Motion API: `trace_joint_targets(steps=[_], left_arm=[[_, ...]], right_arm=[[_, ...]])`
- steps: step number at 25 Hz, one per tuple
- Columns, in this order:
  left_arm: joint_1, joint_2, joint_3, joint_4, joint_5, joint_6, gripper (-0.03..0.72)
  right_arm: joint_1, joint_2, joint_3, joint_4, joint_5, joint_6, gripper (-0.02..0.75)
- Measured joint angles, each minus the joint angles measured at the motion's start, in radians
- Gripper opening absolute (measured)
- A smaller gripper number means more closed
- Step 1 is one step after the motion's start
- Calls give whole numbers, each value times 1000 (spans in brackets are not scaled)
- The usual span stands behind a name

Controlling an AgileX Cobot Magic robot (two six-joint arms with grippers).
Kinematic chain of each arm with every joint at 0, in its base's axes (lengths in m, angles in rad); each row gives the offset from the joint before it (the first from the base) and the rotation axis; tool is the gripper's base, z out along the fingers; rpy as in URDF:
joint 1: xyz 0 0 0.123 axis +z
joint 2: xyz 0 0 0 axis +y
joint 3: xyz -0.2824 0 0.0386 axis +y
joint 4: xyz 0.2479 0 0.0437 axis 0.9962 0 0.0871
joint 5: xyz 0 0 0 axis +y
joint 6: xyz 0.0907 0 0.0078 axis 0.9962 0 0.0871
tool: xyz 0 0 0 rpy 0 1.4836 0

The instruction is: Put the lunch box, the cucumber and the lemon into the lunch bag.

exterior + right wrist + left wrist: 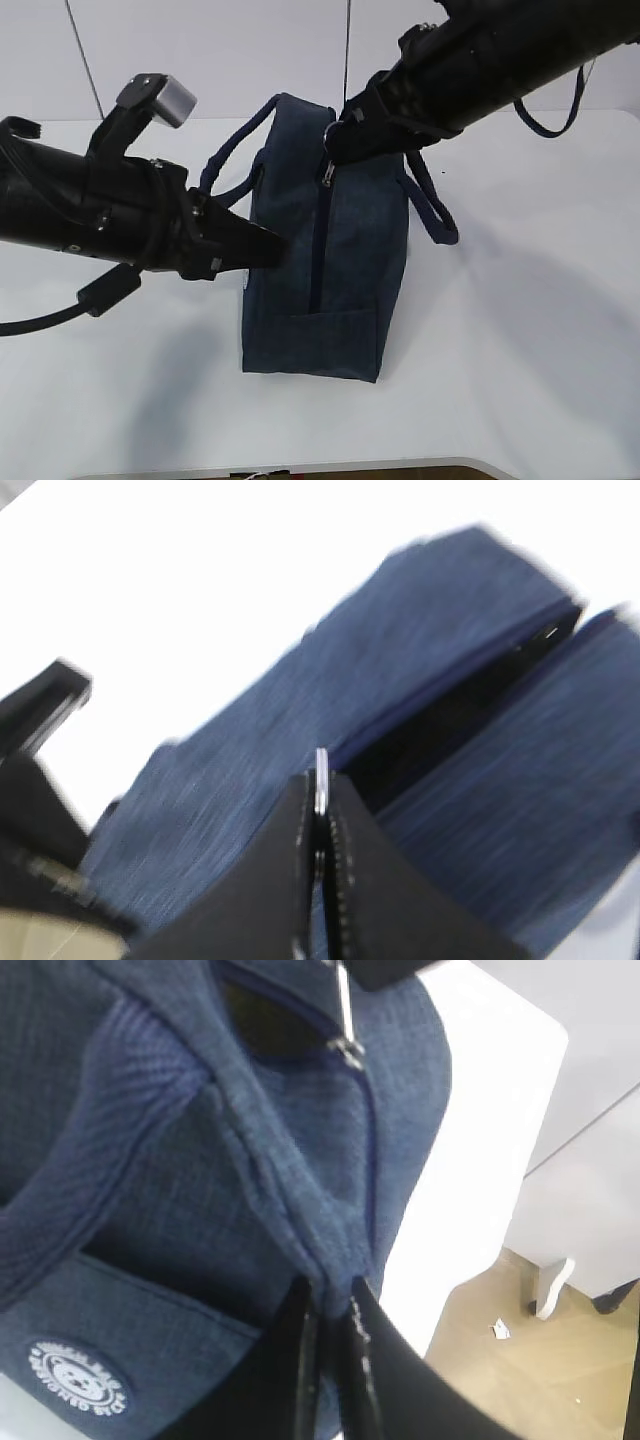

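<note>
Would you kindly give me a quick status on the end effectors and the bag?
Left end effector shut on bag fabric. Right end effector shut on zipper ring. Zipper partly open. Lunch box, cucumber, lemon not in view.

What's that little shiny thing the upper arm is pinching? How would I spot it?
Find the dark navy lunch bag on the white table. Along its top runs a zipper; the right gripper is shut on the metal ring pull, the only silvery part on the blue fabric.
</note>
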Motion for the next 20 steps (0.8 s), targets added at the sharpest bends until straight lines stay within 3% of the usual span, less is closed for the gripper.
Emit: trace_joint_targets(steps=[20], left_arm=[[0, 0, 0, 40, 16, 0, -8]], right_arm=[[0, 8, 0, 8, -336, 3, 5]])
